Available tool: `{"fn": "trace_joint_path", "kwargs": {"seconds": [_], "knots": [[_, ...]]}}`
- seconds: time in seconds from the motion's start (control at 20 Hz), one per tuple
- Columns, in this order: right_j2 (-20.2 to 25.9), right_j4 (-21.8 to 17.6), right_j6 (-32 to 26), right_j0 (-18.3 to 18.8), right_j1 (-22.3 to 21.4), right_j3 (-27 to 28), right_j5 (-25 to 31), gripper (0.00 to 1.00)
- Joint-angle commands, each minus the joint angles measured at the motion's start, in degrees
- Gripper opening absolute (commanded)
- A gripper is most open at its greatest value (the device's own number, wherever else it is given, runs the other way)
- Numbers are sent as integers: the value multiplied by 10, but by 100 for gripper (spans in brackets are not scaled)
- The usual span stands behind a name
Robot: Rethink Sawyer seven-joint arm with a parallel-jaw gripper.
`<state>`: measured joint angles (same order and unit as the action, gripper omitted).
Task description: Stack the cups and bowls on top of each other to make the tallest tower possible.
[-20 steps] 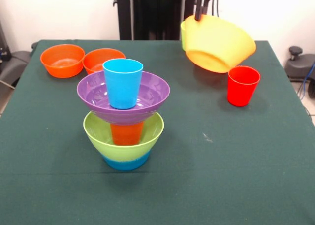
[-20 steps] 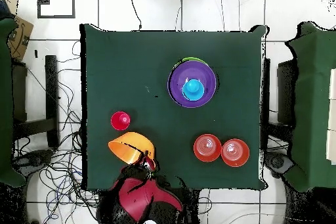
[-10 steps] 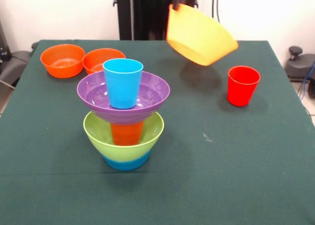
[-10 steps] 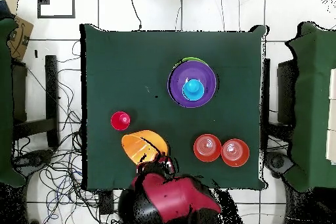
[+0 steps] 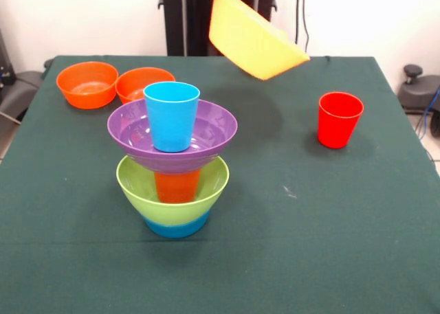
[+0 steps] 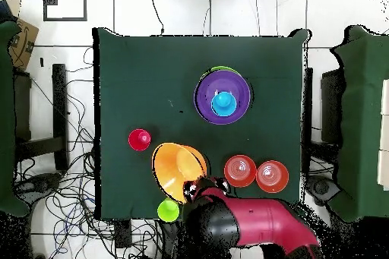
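Gripper [image 6: 199, 188]: clamped on the yellow bowl's [image 5: 252, 38] rim; bowl tilted, in the air above the table [image 5: 330, 218].
Tower [image 5: 172, 164]: blue bowl, green bowl, orange cup, purple bowl, light blue cup on top.
Red cup [image 5: 339, 119]: upright, alone.
Orange bowls [image 5: 87, 84]: side by side, touching.
Yellow-green cup [image 6: 168, 210]: at the table's edge.

Red arm [image 6: 258, 229] reaches in, tool [image 6: 199, 188] raised.

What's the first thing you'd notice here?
A big yellow bowl hangs tilted in the air above the table's far side. Nearer the camera stands a colourful tower, a light blue cup in a purple bowl on top.
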<state>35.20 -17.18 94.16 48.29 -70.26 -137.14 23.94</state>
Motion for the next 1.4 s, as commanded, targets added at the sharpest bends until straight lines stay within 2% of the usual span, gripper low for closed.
{"fn": "trace_joint_path", "kwargs": {"seconds": [0.05,0.3,0.7,1.05,1.4], "knots": [[253,78,-266,90,-27,-53,120,0],[348,92,-266,164,-3,-52,140,0],[463,69,-267,279,58,-23,198,0],[449,31,-257,282,118,52,276,0],[448,20,-268,290,166,105,341,0]]}}
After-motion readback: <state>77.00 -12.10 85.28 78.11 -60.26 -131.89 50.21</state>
